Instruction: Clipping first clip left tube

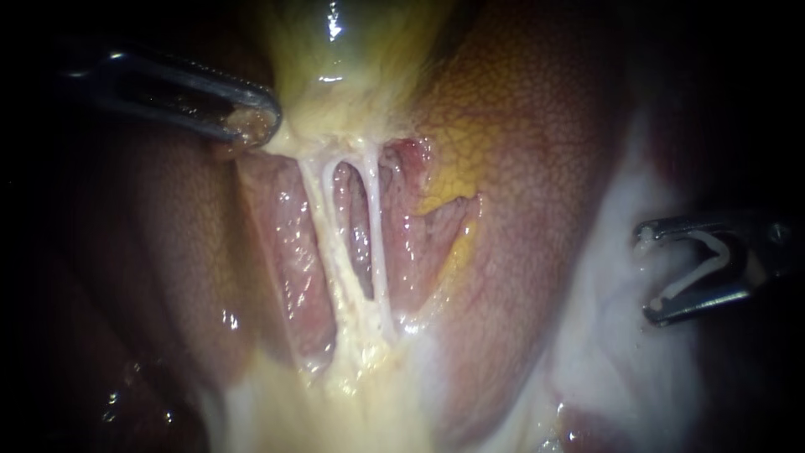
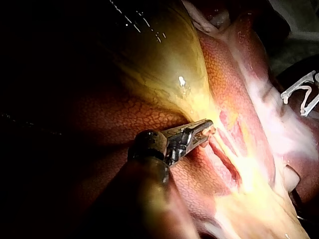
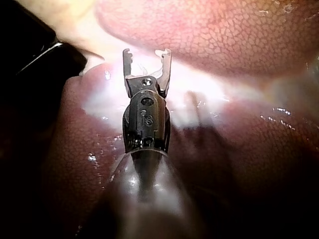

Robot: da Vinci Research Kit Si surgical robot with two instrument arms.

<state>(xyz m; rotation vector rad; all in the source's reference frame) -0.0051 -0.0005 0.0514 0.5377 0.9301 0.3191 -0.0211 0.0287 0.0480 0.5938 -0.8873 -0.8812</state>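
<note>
Endoscope view, right instrument (image 1: 646,274) holding clip (image 1: 709,261)

Inside a surgical work site, seen at close range: glistening liver (image 1: 537,168) and a yellow gallbladder (image 1: 335,50) fill the endoscope's lit field, with two pale tubes (image 1: 377,235) stretched at its centre. A steel left instrument (image 1: 251,124) enters from ten o'clock, while the right instrument (image 1: 650,273), at three o'clock, holds a white clip (image 1: 696,277) between its spread jaws.
</note>
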